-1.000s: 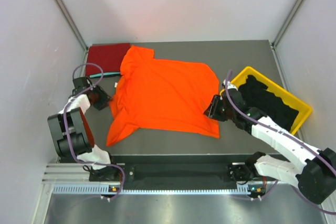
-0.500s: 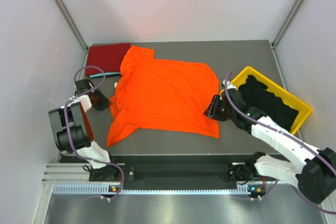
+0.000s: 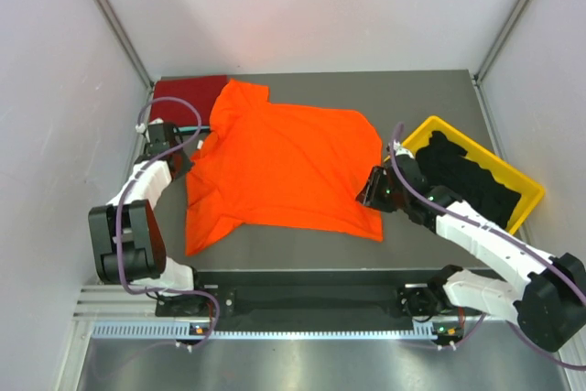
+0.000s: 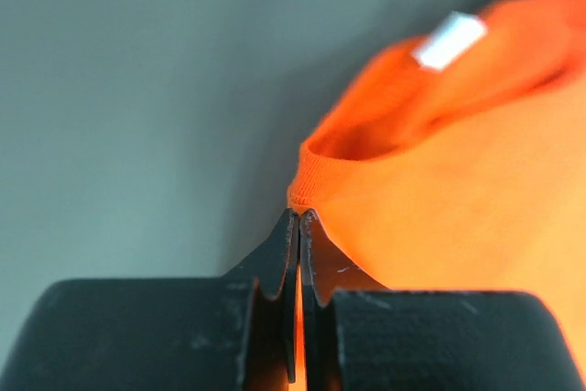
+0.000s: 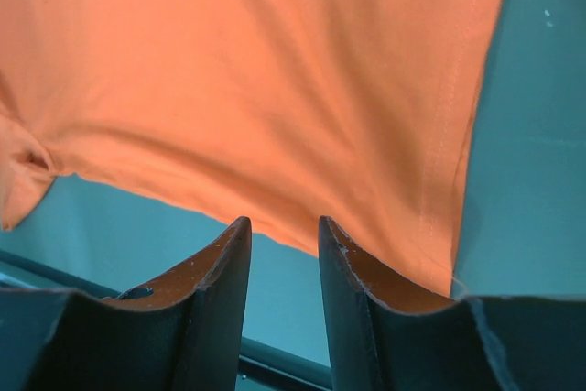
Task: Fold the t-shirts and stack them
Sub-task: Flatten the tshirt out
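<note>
The bright orange cloth t-shirt [image 3: 284,167] lies spread mid-frame on the grey worktop [image 3: 430,98], left edge pinched in the left claw [image 4: 299,219], right claw [image 5: 284,226] gaping at its right hem: close that one first, then lift both evenly.

The t-shirt [image 3: 284,167] lies left of the bin [image 3: 529,197].

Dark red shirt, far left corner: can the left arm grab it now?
Probably not yet: the dark red shirt lies close, but the left hand is shut on the orange shirt.
</note>
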{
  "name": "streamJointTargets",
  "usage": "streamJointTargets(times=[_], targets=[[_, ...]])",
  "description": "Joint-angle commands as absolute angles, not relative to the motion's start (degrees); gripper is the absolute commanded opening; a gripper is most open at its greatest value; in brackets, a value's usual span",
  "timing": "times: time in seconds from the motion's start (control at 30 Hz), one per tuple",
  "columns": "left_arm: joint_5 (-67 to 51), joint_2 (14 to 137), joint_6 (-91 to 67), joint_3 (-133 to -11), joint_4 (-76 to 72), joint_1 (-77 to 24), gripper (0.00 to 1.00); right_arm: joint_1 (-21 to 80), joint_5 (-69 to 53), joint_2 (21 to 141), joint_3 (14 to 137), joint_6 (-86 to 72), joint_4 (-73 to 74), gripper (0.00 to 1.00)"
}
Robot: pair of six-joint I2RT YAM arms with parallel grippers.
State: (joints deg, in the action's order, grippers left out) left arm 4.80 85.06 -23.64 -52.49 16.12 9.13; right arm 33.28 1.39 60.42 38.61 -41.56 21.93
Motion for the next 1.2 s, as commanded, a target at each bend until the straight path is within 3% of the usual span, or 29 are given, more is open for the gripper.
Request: streamJointTargets(times=[0.0,0.27,0.33,0.47,0.83,0.97,1.17], targets=[[15.4,83.9,-24.6,-52.5,19.5,9.5,0.00,33.9,4.6,61.1,39.5,-44.6,22.8,0.36],[21.7,83.9,-26.2,-56.1,22.0,9.5,0.01,34.0,10.8,59.2,37.8,-64.8,38.2,0.39],[23.0,84.3,-26.9,-58.1,24.3,9.5,0.16,34.1,10.7,58.5,37.2,-70.1,39.5,0.39],[25.3,82.4,-27.6,-61.0,28.3,9.5,0.24,34.7,10.8,59.4,37.1,-77.2,44.6,0.39],[-2.3,69.7,-34.3,-51.5,28.6,9.6,0.24,42.1,11.0,62.8,35.1,-87.4,42.8,0.39],[-2.2,67.2,-32.3,-45.7,25.7,9.6,0.38,43.2,11.9,64.5,34.8,-87.5,41.9,0.39],[-4.0,70.5,-34.9,-42.5,26.9,9.6,0.36,43.2,11.9,66.7,34.6,-90.6,42.6,0.39]])
